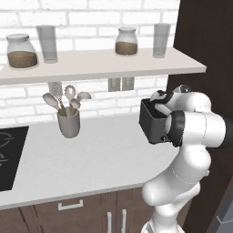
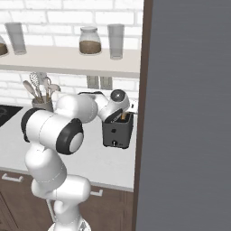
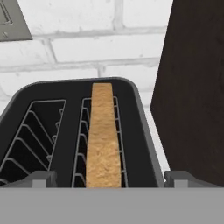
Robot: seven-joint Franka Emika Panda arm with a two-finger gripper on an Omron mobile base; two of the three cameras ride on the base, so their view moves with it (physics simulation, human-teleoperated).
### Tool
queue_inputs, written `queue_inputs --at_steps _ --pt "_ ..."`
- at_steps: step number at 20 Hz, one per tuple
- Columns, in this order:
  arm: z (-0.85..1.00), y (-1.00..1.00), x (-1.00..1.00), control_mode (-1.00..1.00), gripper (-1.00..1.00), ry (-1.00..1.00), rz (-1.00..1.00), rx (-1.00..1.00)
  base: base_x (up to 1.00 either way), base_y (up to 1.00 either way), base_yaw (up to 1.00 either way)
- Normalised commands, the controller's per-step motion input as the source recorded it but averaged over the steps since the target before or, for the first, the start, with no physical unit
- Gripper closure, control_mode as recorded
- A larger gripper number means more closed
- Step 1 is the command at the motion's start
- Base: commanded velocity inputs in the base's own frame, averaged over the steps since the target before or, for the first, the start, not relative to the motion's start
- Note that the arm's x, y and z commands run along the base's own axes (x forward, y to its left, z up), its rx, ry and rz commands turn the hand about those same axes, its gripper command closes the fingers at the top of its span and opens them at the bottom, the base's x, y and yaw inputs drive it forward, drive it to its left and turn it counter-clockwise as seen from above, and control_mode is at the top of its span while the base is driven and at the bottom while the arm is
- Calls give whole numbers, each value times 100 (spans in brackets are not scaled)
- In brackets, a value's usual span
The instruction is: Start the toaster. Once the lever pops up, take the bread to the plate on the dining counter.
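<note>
Toaster (image 1: 152, 125) sits on the grey-white desk (image 1: 91, 154) at roughly 3 o'clock in the left base view, close against the dark tall cabinet (image 1: 205, 36), with the white brick wall (image 1: 91, 9) behind it. In the hand view the toaster (image 3: 144, 131) is seen from above: two slots, the one at 9 o'clock bare wire rack, the one nearer centre holding the bread (image 3: 103, 135) standing on edge, its golden-brown top edge raised above the slot rim. End effector (image 3: 109, 179) hovers directly over the toaster, fingers spread wide apart, one fingertip (image 3: 41, 178) at 8 o'clock and the other at 4 o'clock, the bread lying between them; contact with the bread cannot be confirmed. In the right base view the end effector (image 2: 121, 110) is poised at the toaster's top, with the bread (image 2: 123, 116) just showing. Utensil holder (image 1: 68, 122) stands well apart at 9 o'clock. Shelf (image 1: 100, 63) above carries jars and glasses.
</note>
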Motion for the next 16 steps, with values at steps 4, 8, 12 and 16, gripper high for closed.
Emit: queue_inputs --at_steps 4,8,12,16 --pt "-15 2 0 -100 -100 0 0 0 0 0 0" --pt "-8 14 0 -100 -100 0 0 0 0 0 0" --pt "-2 15 0 -100 -100 0 0 0 0 0 0" --pt "-11 7 0 -100 -100 0 0 0 0 0 0"
